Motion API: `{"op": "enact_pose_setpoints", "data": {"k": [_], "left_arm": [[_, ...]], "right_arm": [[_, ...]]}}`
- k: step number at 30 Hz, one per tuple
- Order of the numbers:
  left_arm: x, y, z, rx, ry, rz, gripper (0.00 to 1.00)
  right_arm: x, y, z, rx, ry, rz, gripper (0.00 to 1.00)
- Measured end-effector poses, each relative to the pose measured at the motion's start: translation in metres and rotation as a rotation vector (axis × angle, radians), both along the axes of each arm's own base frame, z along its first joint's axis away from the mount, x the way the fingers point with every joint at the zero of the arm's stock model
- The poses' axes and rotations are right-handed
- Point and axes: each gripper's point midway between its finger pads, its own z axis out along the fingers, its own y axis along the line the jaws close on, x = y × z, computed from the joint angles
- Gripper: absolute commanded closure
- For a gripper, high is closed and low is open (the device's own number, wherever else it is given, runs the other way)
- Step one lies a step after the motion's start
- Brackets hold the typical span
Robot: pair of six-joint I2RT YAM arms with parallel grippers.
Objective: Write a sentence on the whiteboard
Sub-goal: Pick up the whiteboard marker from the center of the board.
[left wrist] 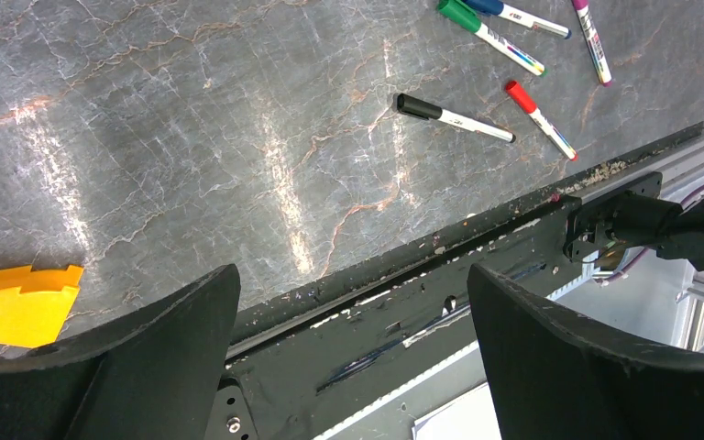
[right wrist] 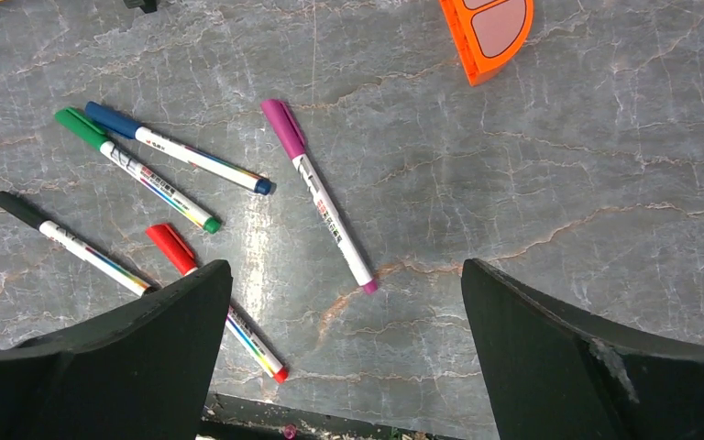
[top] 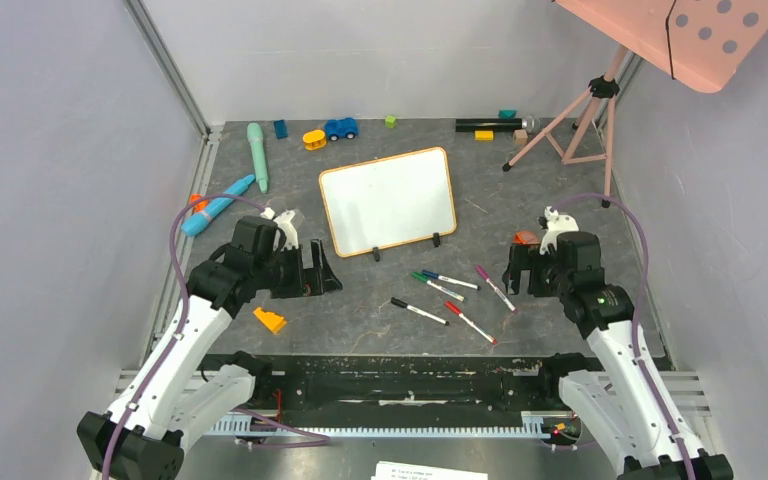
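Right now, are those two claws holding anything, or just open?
Left gripper: open, holding nothing.
Right gripper: open, holding nothing.

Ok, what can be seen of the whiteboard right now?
The whiteboard is a small white rectangle with a thin orange-tan frame and rounded corners, its surface blank. Two black clip feet sit on its near long edge. It rests on the dark marbled table, turned slightly askew. Only the table touches it; the markers lie just in front, apart.
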Motion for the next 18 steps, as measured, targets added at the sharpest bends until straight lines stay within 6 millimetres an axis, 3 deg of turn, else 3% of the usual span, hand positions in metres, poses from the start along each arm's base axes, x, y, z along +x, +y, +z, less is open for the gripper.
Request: {"op": "enact_pose_setpoints", "data": {"k": [11, 14, 18], "left_arm": [[0.001, -0.001, -0.001, 0.000, 0.005, -0.002, 0.00], [0.001, -0.001, -0.002, -0.001, 0.010, -0.004, 0.00], [0.001, -0.002, -0.005, 0.002, 0.028, -0.007, 0.00]], "right_arm": [[-0.007, -0.009, -0.022, -0.101, 0.110, 0.002, 0.02], [-0.005, 0.002, -0.025, -0.121, 0.140, 0.052, 0.03], [-0.001, 0.026, -0.027, -0.140, 0.144, 0.146, 0.13]]}}
